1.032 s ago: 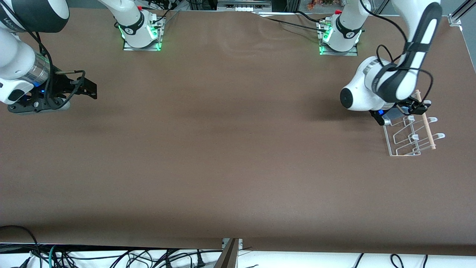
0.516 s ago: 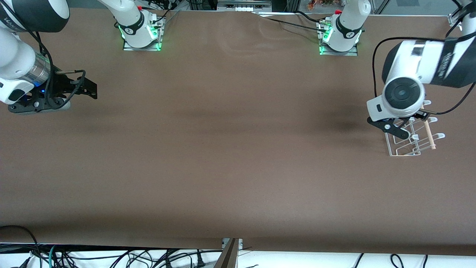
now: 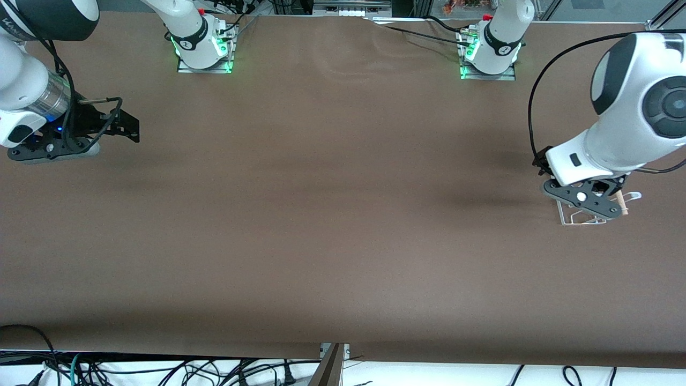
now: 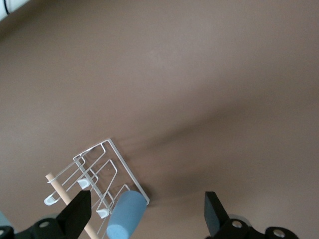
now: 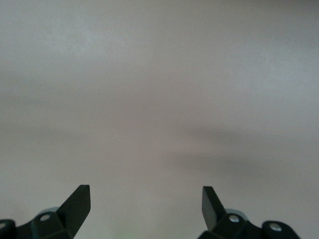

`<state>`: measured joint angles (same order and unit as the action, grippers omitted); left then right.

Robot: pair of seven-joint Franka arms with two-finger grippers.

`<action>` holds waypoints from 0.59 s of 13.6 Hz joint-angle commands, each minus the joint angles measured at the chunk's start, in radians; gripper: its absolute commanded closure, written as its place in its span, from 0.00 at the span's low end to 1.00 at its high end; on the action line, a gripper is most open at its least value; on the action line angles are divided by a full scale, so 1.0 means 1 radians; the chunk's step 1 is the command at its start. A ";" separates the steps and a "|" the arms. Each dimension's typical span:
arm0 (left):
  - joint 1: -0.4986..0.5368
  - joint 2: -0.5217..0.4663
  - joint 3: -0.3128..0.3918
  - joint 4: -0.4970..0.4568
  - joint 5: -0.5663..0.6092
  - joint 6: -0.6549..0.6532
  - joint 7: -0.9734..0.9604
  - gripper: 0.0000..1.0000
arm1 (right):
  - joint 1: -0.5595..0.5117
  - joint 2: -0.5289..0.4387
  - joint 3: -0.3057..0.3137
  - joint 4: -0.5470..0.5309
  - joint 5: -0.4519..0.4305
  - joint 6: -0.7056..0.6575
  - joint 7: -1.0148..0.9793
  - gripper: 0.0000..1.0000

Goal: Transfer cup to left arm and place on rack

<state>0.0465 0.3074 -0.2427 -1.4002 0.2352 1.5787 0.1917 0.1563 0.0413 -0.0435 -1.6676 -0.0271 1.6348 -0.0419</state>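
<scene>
The cup (image 4: 126, 215) sits on the rack (image 4: 112, 172); left gripper (image 4: 147, 215) above, released; right gripper (image 5: 146, 205) waits, spread.

A wide brown table (image 3: 332, 214) fills nearly the whole scene under soft, even light that leaves faint dark shadows on it, while a tangle of black cables (image 3: 161, 370) lies on a white surface past its edge nearest the front camera

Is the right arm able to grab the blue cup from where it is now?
Probably not. The cup sits on the rack at the left arm's end, under the open left gripper; the right gripper waits open at the right arm's end.
</scene>
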 commanded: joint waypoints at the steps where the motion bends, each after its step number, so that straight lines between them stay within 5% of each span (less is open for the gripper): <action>1: 0.000 0.038 0.002 0.110 -0.030 -0.013 -0.191 0.00 | 0.000 -0.003 0.005 0.014 -0.014 -0.018 -0.009 0.01; 6: 0.070 0.000 0.040 0.077 -0.229 0.053 -0.198 0.00 | 0.000 -0.003 0.004 0.020 -0.014 -0.018 -0.009 0.01; 8: -0.008 -0.142 0.119 -0.107 -0.226 0.122 -0.202 0.00 | 0.000 0.000 0.004 0.031 -0.014 -0.019 -0.009 0.01</action>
<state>0.0994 0.3039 -0.1865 -1.3435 0.0320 1.6353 -0.0004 0.1567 0.0413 -0.0431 -1.6614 -0.0273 1.6348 -0.0419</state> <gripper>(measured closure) 0.000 0.009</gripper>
